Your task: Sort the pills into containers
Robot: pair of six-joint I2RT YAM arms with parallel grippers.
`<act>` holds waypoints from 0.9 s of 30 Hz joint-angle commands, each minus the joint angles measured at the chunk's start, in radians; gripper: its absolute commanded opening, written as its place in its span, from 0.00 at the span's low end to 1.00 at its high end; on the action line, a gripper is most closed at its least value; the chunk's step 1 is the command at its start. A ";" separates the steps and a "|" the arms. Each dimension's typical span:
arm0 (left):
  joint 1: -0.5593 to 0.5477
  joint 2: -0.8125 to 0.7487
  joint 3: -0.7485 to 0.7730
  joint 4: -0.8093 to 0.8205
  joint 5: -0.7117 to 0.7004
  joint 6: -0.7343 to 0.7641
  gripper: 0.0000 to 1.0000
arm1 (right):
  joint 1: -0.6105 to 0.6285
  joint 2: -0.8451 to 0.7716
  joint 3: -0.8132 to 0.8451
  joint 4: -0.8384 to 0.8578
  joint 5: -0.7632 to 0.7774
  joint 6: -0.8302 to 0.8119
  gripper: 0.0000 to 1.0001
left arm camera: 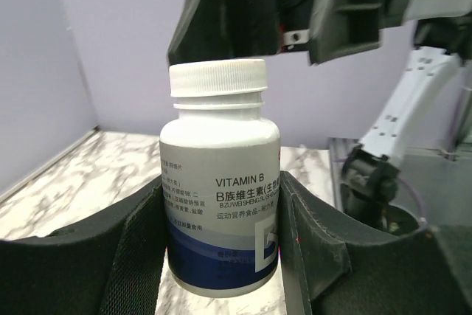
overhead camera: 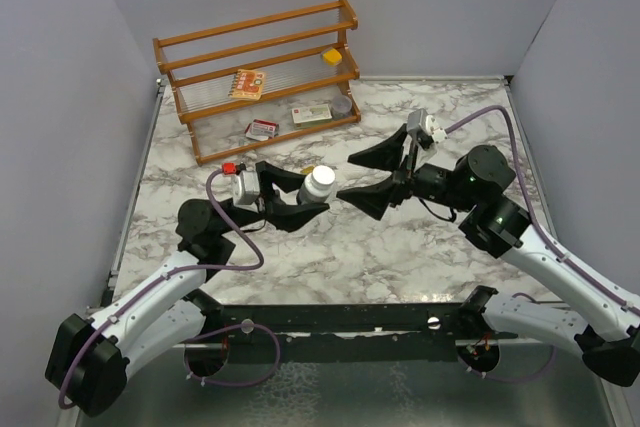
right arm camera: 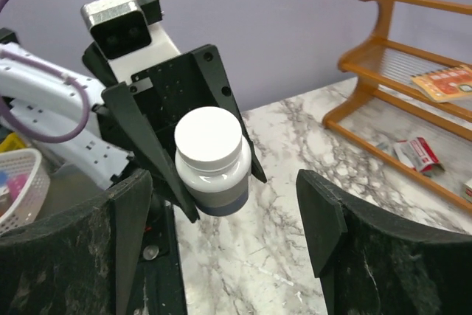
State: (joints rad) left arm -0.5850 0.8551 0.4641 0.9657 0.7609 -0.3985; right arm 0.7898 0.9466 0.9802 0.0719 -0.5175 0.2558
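Sorting looks barely begun: the pill bottle (overhead camera: pixel 319 185) is capped, and I can make out no loose pills or second container. The left jaws clench its body, holding it over the middle of the desk (overhead camera: pixel 400 257). The right jaws gape at its 3 o'clock, apart from it. The bottle has a white screw cap and a white-and-blue Vitamin B label.
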 commanded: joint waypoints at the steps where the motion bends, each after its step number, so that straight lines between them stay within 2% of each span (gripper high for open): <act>1: -0.006 -0.020 0.028 -0.122 -0.180 0.137 0.00 | -0.005 0.003 0.055 -0.045 0.164 -0.014 0.83; 3: -0.006 -0.020 0.027 -0.128 -0.210 0.153 0.00 | -0.005 0.012 0.057 -0.024 0.185 -0.001 0.87; 13: -0.006 -0.016 0.005 -0.129 -0.318 0.182 0.00 | 0.045 0.113 0.072 0.044 0.371 0.011 0.87; 17: -0.007 -0.006 0.002 -0.129 -0.321 0.189 0.00 | 0.067 0.150 0.077 0.081 0.435 0.010 0.87; 27: -0.008 0.029 -0.004 -0.129 -0.339 0.203 0.00 | 0.086 0.184 0.092 0.141 0.400 0.056 0.87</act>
State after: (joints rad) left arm -0.5850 0.8738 0.4637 0.8211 0.4606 -0.2138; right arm 0.8597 1.1168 1.0412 0.1455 -0.1368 0.2840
